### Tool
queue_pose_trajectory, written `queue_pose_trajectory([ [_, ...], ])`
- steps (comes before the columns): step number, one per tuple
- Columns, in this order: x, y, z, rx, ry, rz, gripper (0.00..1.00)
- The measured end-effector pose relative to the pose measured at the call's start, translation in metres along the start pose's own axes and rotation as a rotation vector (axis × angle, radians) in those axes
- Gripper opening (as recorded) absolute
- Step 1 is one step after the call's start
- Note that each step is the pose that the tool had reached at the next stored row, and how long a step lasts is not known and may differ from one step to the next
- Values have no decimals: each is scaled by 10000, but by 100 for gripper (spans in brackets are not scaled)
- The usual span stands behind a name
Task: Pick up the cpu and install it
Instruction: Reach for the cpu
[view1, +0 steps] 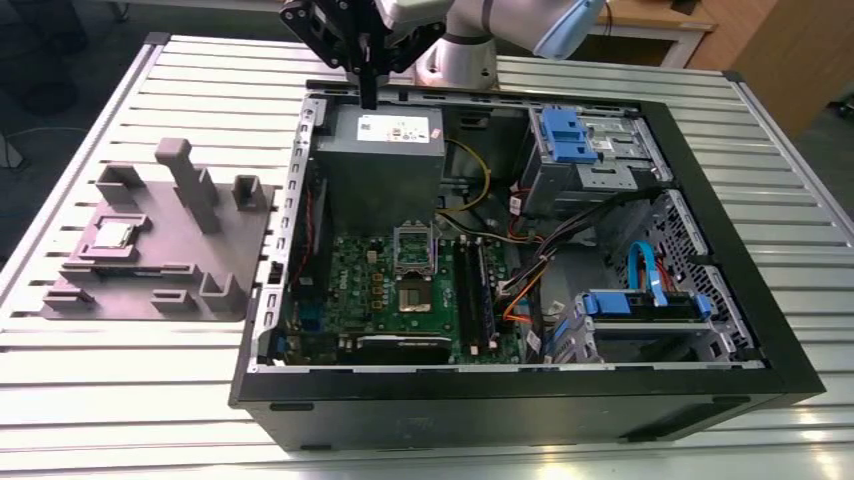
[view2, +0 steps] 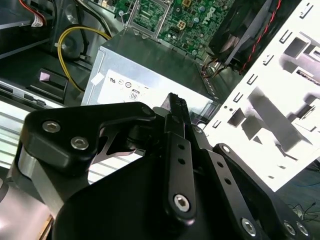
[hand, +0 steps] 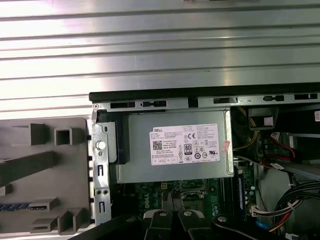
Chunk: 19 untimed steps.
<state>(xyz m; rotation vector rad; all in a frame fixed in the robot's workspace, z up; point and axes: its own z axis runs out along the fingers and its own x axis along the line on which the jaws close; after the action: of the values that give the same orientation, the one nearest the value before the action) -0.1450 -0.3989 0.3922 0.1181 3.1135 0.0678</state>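
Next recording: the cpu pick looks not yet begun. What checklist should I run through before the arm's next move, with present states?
1. Chip waiting at its pickup spot: ok. The cpu lies on the grey plate, at the exterior view's left.
2. Nothing carried: ok. The gripper is empty.
3. Jaws open for a pick: not ok, they are shut.
4. Gripper above the cpu: not ok. It hangs over the power supply in the computer case.
5. The socket bare: ok.
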Motion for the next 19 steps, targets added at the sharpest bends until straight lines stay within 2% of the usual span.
queue_pose_trajectory([
  [19, 42, -3, 3, 1, 3, 0, 10],
])
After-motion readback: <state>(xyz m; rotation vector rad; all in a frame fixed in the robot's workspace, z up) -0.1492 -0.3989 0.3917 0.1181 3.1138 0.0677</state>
